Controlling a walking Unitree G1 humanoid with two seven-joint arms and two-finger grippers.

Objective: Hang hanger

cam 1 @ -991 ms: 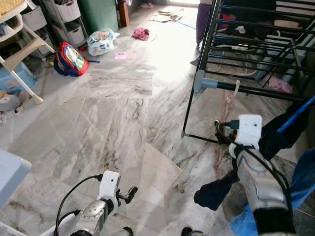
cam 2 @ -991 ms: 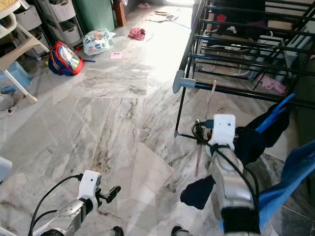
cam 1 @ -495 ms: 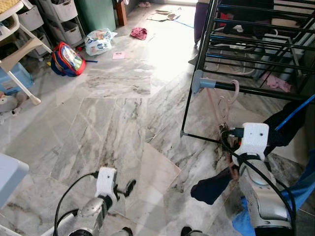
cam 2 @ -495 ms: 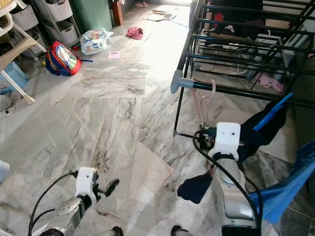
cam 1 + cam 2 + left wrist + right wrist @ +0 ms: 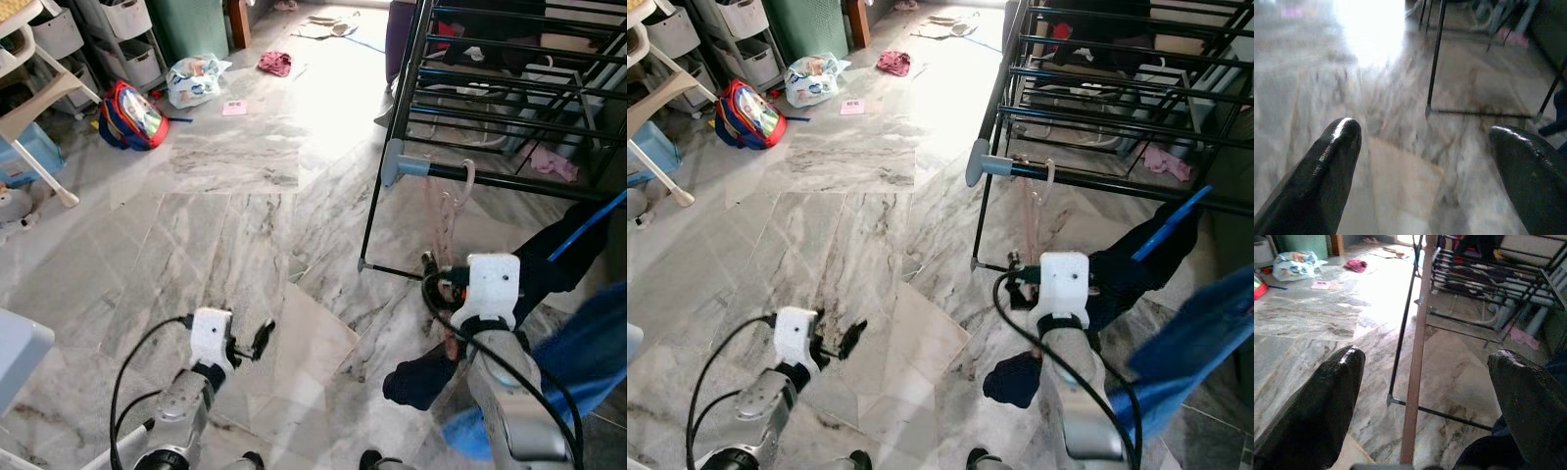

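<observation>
The right claw (image 5: 1027, 286) has its black fingers spread wide, the pale pink plastic hanger (image 5: 1413, 377) running between them untouched. Its hook (image 5: 468, 181) sits over the black metal drying rack's front rail (image 5: 519, 183), near the grey end cap. Release looks complete; draw straight back so neither finger snags it. The left claw (image 5: 257, 340) hangs open, low above the marble floor (image 5: 225, 245).
</observation>
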